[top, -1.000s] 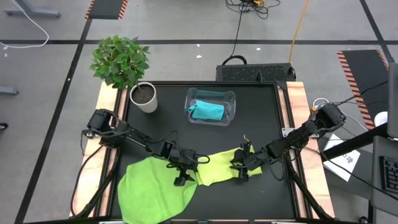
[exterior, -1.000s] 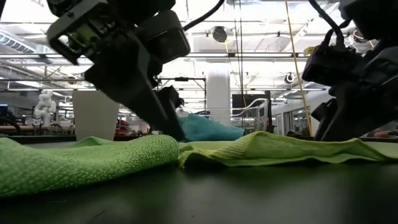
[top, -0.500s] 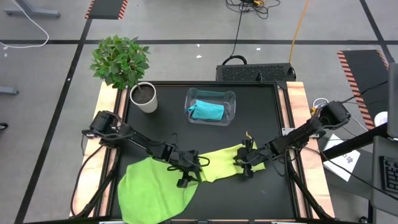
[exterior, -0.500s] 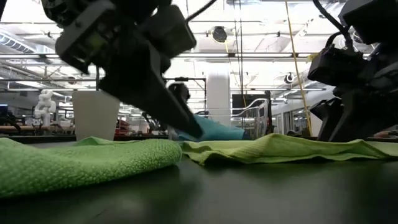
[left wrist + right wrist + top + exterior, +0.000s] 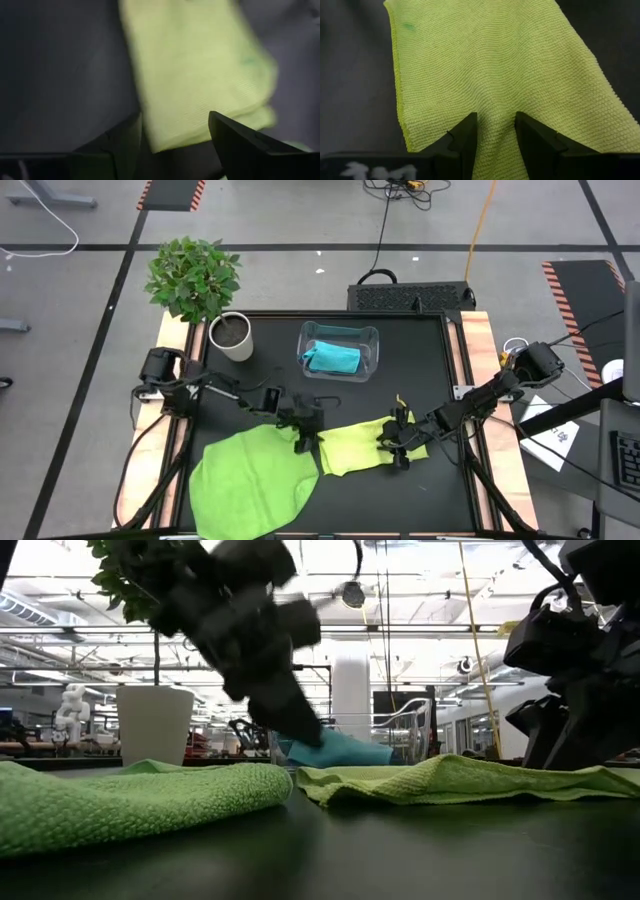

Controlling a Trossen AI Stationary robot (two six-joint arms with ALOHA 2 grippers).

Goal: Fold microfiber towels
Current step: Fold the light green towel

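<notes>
A pale yellow-green towel (image 5: 355,448) lies flat at the table's middle, near the front. Touching its left end, a bright green towel (image 5: 250,480) lies spread at the near left. A turquoise towel (image 5: 333,357) sits in the clear bin (image 5: 372,340) at the back. My left gripper (image 5: 308,438) hovers open above the pale towel's left end (image 5: 170,100), clear of it in the low view (image 5: 300,730). My right gripper (image 5: 398,448) is shut on the pale towel's right end. My right gripper pinches a raised ridge of the pale towel (image 5: 495,140) between its two fingers, near the towel's right end. The fingers come slanting down from the table's right side. One layer or several, I cannot tell. The rest of the towel (image 5: 450,778) lies slack on the table.
A plant in a white pot (image 5: 232,337) stands at the far left corner. The bright green towel reaches the table's near edge (image 5: 330,532). Bare black tabletop (image 5: 420,380) lies between the bin and the towels.
My left gripper has lifted off the seam between the two towels and gone up and toward the table's far edge, a little to the right, staying open. Both towels lie as before.
</notes>
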